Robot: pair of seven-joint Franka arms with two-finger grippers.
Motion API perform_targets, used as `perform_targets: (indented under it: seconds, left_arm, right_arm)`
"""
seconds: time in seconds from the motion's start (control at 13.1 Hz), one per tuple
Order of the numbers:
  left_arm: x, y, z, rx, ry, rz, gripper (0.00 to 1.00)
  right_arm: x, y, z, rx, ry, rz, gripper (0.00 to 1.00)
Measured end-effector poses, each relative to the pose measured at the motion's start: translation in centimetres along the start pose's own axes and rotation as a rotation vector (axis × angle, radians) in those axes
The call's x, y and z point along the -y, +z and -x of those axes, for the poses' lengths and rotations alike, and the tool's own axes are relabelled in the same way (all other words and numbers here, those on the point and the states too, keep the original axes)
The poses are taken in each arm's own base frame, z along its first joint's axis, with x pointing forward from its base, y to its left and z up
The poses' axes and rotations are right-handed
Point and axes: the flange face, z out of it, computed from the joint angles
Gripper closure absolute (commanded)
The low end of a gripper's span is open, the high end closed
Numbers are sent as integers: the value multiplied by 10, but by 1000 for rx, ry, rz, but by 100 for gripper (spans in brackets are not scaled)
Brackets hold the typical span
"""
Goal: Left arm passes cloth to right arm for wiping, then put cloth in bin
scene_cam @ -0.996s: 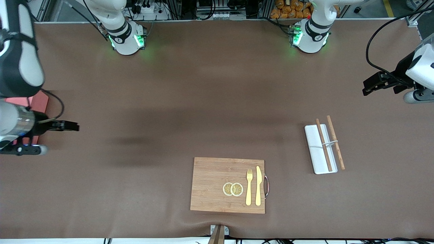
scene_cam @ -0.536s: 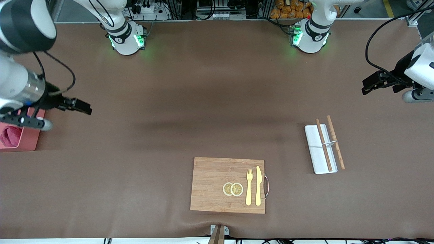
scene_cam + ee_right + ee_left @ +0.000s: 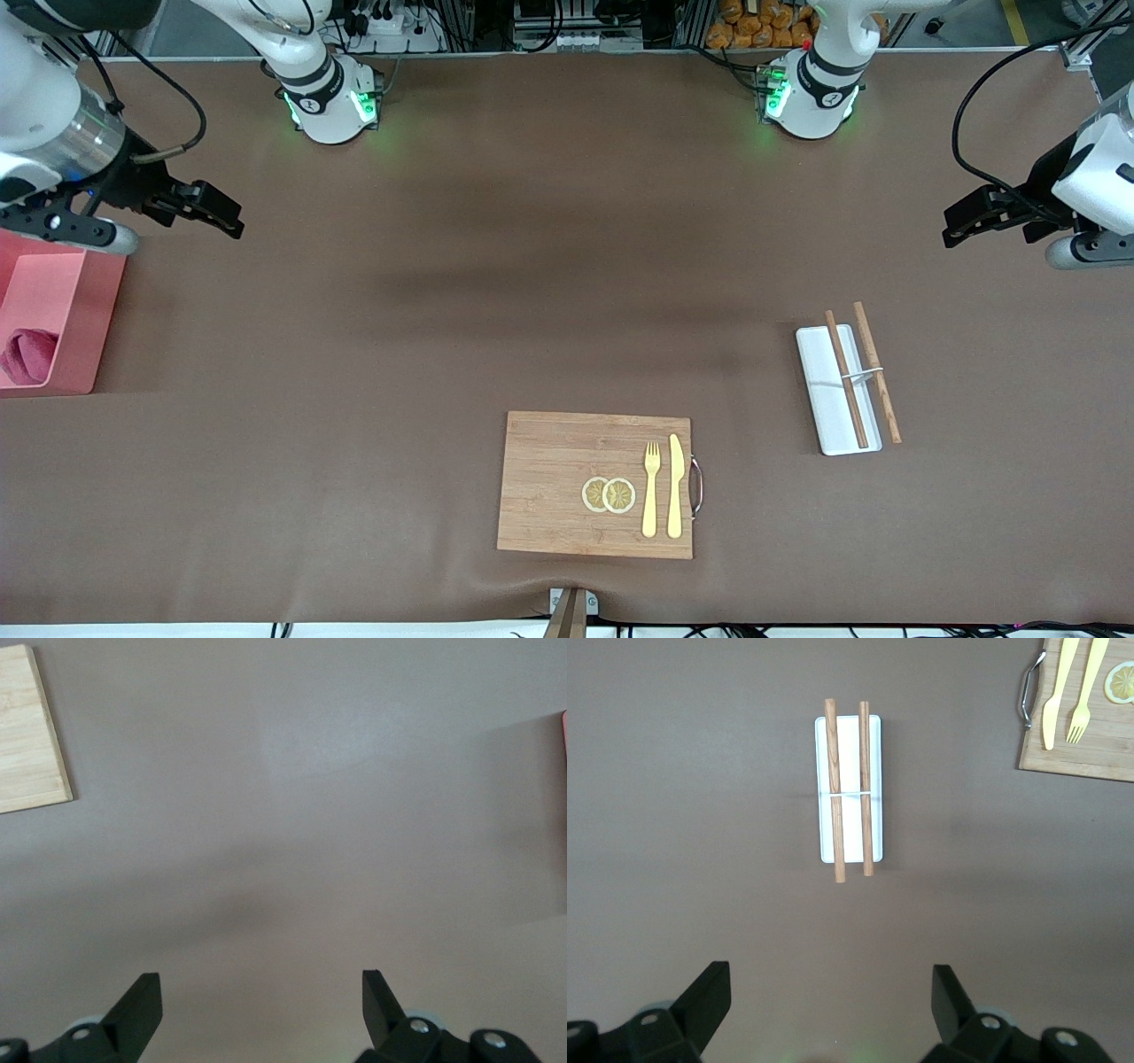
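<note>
The cloth (image 3: 27, 355) lies inside the bin (image 3: 84, 306) at the right arm's end of the table. The right gripper (image 3: 213, 211) hangs over bare table beside the bin, fingers spread and empty. The left gripper (image 3: 966, 215) waits over the table well apart from the bin, spread wide and empty.

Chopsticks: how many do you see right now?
2. One chopstick lies along the white tray; the other chopstick lies along its edge toward the left arm's end. None seems hidden.

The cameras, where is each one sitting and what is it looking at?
Front view: high across the table, facing both arms; cloth lies in the bin.
Left wrist view: on the left arm, looking down past the open left tool at chopsticks on a white tray.
Right wrist view: past the open right tool at bare table.
All three show the cutting board.
</note>
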Motion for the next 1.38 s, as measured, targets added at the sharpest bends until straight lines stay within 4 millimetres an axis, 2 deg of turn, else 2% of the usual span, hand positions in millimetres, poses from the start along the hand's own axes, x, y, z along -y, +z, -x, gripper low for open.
perform_targets:
  seconds: [0.31, 0.92, 1.38]
  left_arm:
    - [0, 0, 0, 0, 0, 0, 0]
    - [0, 1, 0, 0, 0, 0, 0]
    - [0, 1, 0, 1, 0, 0, 0]
  right_arm:
    - [-17, -15, -11, -60, 9, -29, 0]
    - [-13, -10, -14, -50, 2, -34, 0]
    - [-15, -19, -14, -61, -6, -52, 0]
